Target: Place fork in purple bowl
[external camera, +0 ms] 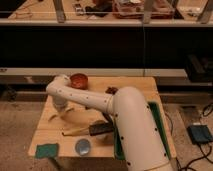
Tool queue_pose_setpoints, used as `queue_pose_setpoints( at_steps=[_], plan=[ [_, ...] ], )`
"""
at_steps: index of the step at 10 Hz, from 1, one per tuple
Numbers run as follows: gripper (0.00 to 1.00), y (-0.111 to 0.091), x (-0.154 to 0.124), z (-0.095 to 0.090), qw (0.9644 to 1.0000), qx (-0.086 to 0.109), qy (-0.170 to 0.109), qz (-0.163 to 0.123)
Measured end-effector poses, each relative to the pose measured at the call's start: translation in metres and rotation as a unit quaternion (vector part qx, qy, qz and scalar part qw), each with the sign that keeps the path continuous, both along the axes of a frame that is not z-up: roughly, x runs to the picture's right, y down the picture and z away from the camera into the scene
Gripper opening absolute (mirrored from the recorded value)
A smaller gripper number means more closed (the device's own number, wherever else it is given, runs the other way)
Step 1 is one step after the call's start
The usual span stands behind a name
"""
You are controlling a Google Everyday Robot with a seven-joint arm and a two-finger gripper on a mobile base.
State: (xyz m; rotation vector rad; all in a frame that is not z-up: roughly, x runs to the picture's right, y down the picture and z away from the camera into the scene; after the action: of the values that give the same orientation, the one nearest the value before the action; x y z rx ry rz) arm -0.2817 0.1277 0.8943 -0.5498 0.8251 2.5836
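My white arm reaches from the lower right across the wooden table (pixel 50 131) to its left side. The gripper (pixel 60 111) hangs down below the wrist, just above the tabletop. A slim brown fork (pixel 56 116) shows slanted at the gripper's tip; I cannot tell whether it is held or lying on the table. I cannot make out the purple bowl; only a small dark piece (pixel 111 90) shows above the arm at the back of the table.
A small orange-red bowl (pixel 78 80) stands at the back left. A long pale-handled tool with a dark blocky head (pixel 98 130) lies at the front middle. A grey-blue disc (pixel 82 146) and a green pad (pixel 46 150) lie at the front edge. A green tray (pixel 157 120) sits at the right.
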Motion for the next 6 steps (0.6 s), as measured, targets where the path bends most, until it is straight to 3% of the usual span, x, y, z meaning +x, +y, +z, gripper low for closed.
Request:
queue_pose_setpoints(
  at_steps=[2,4,6],
  plan=[
    [0.0,-0.018,0.008,-0.022,1.0,0.002,-0.003,0.009],
    [0.0,-0.044,0.026,-0.061,0.9997,0.011,0.006,0.019],
    [0.0,-0.064,0.065,-0.105,0.9989,0.016,0.026,0.036]
  ],
)
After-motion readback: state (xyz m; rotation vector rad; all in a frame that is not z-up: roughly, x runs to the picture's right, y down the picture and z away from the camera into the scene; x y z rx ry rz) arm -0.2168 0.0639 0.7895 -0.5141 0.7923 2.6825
